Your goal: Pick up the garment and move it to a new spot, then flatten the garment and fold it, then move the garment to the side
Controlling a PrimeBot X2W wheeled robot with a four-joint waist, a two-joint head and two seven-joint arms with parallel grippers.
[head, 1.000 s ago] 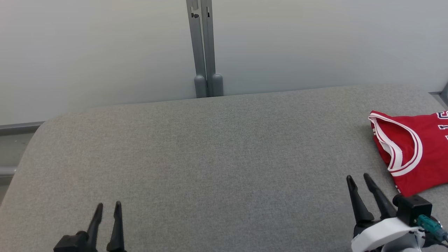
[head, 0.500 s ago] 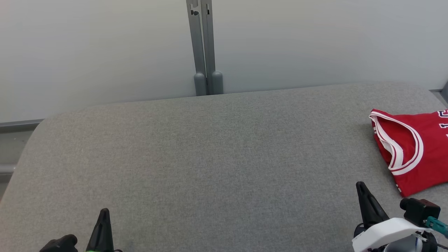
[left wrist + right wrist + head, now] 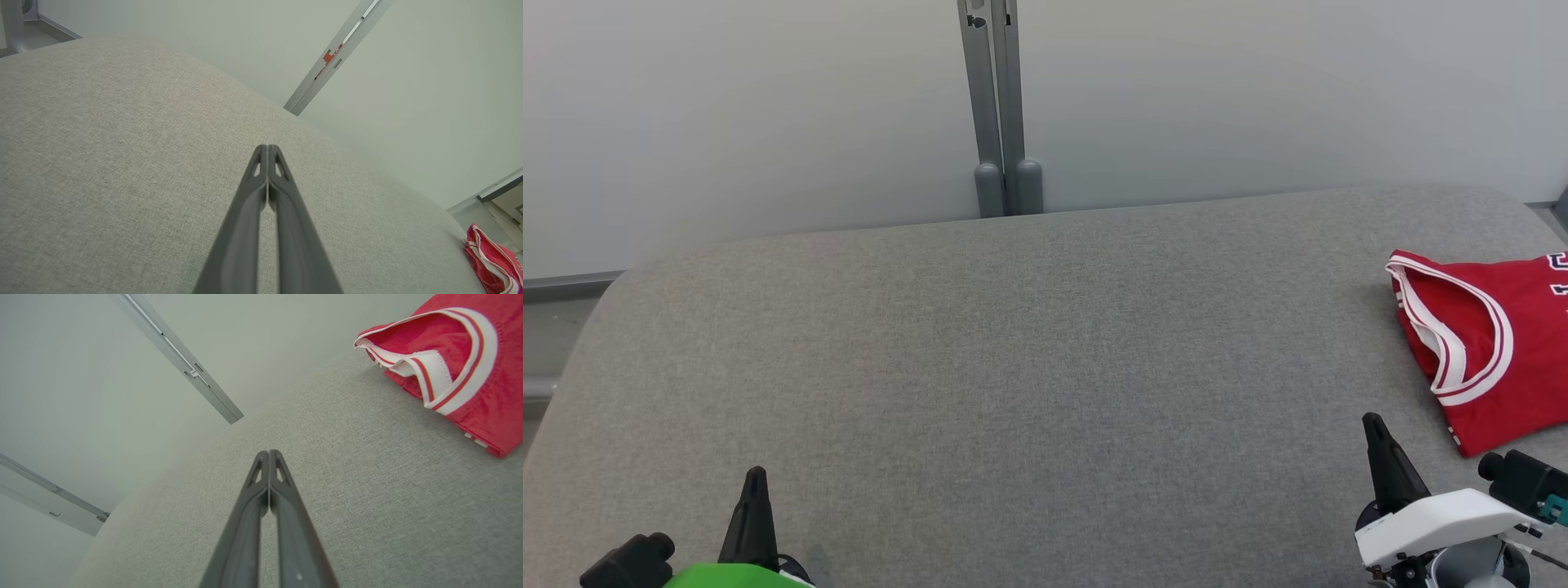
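At the far right edge of the grey fabric-covered table, the red white-trimmed sleeveless jersey is lying ahead of, and apart from, the right hand, which, like the left hand, is holding its fingers pressed together.

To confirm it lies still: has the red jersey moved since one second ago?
No. The red jersey keeps its place at the right edge of the table; only the camera tilted.

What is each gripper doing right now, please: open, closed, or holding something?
Left gripper: closed, empty.
Right gripper: closed, empty; the red jersey lies apart from it.
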